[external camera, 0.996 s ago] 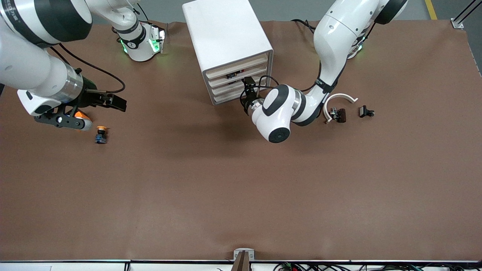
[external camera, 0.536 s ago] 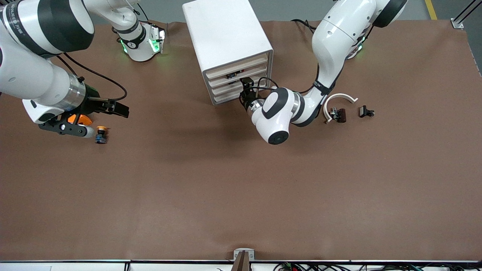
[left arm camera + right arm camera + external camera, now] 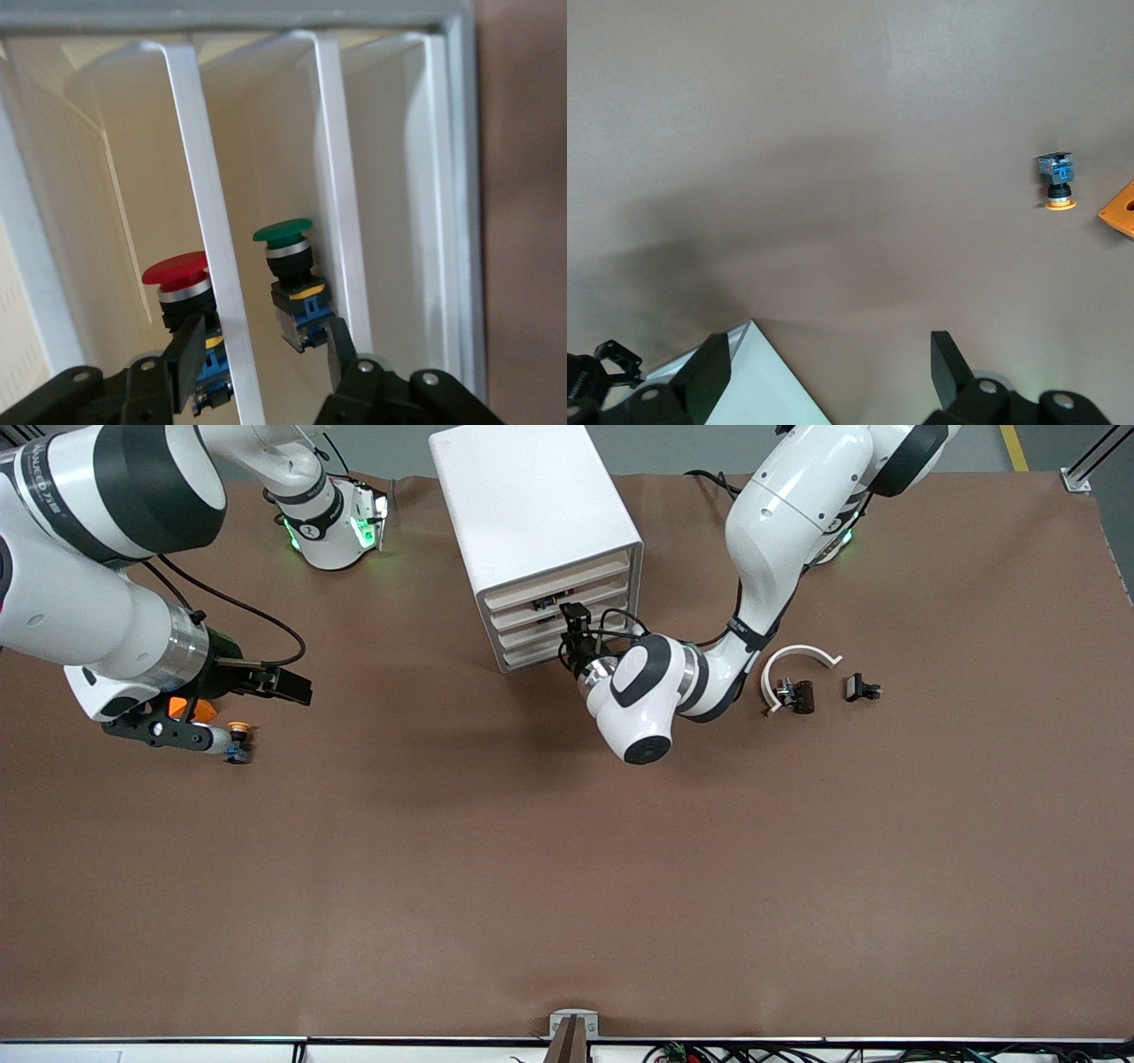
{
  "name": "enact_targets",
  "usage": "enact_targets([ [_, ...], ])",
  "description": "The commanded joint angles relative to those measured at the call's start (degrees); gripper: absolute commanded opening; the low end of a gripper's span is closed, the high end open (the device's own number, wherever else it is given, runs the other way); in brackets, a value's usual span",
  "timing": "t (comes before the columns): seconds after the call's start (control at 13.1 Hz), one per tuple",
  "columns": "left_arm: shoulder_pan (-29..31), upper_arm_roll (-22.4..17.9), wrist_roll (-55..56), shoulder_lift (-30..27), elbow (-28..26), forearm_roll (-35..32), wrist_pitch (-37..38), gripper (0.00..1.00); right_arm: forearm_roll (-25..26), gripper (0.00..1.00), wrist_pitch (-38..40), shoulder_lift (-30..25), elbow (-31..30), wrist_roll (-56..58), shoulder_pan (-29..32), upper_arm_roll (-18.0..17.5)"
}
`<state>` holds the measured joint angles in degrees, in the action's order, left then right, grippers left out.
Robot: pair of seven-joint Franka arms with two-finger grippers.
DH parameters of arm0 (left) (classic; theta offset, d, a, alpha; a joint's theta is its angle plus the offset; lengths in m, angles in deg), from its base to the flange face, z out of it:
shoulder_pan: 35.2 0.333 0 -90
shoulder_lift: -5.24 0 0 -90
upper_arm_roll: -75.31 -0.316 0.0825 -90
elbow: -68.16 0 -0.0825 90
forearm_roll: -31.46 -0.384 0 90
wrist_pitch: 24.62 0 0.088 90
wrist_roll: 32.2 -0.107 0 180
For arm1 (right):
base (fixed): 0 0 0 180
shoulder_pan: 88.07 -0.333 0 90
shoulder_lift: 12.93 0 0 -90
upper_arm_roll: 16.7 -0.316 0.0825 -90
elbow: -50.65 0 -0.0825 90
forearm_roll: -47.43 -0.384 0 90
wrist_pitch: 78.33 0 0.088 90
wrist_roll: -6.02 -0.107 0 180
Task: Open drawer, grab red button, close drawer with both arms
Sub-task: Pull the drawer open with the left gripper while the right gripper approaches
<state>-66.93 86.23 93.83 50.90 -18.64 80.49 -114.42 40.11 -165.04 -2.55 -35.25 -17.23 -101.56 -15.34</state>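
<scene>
Straddling a white slat at the front of the cabinet (image 3: 540, 522), the left claw (image 3: 261, 354) is seen parted, grasping nothing, the red button (image 3: 182, 292) lying inside the cabinet beside one finger. The right claw (image 3: 824, 363), spread wide, is held over the worktop (image 3: 567, 850) toward the right arm's end, away from the cabinet.

Left end effector (image 3: 573, 614) at cabinet (image 3: 532, 531) front

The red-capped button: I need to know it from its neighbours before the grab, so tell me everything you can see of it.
The button has a round, glossy red mushroom cap, a silvery collar beneath, then a black body with yellow and blue parts at its base. It looks like plastic. It sits in a cream-walled cabinet compartment, a white slat parting it from a green-capped button. The left gripper straddles that slat; one finger overlaps the button's base, though contact cannot be told.
</scene>
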Motion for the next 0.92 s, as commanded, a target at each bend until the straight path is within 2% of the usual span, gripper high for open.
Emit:
enact_targets([
  [0.0,-0.9,-0.2,1.4,1.5,2.2,2.7,0.9,0.54,-0.9,1.0,0.1,0.3,0.6,-0.7,0.0,-0.1],
  [0.31,-1.2,-0.3,1.5,1.7,2.2,2.5,2.6,0.53,-0.9,1.0,0.0,0.6,0.7,-0.7,0.0,-0.1],
  [0.38,-1.8,-0.3,1.5,1.8,2.2,2.3,2.6,0.5,-0.9,1.0,0.0,0.8,0.8,-0.7,0.0,-0.1],
  [0.84,-1.5,-1.0,1.5,2.2,2.2,2.0,2.6,0.14,-0.8,1.0,0.0,1.6,1.3,-0.7,-0.4,-0.1],
])
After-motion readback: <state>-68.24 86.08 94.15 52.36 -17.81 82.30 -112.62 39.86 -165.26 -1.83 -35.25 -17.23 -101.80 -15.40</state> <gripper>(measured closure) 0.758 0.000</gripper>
